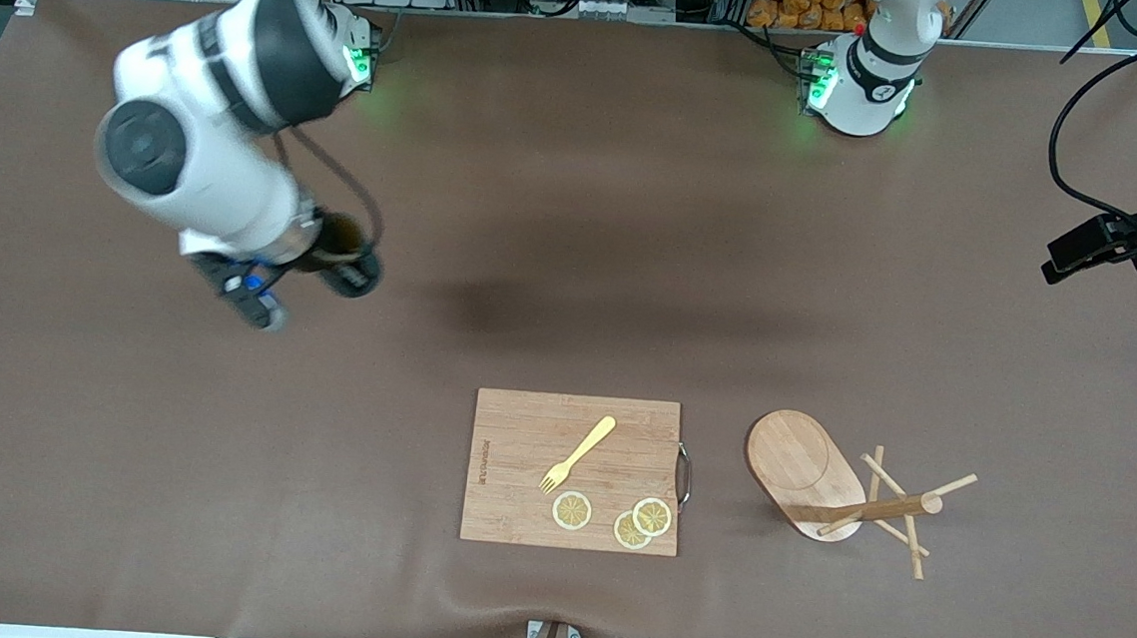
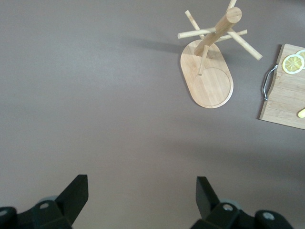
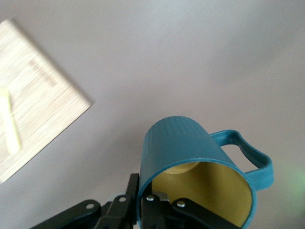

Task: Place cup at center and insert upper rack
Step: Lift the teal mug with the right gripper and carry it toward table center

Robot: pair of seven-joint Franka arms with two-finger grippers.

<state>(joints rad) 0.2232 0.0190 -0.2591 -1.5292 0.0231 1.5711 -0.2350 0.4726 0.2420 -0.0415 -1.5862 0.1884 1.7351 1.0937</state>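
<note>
My right gripper [image 1: 342, 265] is shut on the rim of the dark teal ribbed cup [image 1: 332, 238] and holds it above the table at the right arm's end. In the right wrist view the cup [image 3: 190, 157] is tilted, its yellowish inside and loop handle show, and the gripper [image 3: 143, 200] has one finger inside and one outside the wall. The wooden upper rack [image 1: 803, 471] stands upright on its oval base, beside the cutting board toward the left arm's end. It also shows in the left wrist view [image 2: 207, 76]. My left gripper [image 1: 1068, 256] is open and empty [image 2: 140, 200], up over the left arm's end of the table.
A rectangular wooden cutting board [image 1: 517, 476] with a metal handle lies near the front camera at mid-table. It carries a yellow fork [image 1: 579, 453] and three lemon slices [image 1: 572, 510]. The board also shows in both wrist views [image 3: 38, 109] [image 2: 286, 95]. Brown mat covers the table.
</note>
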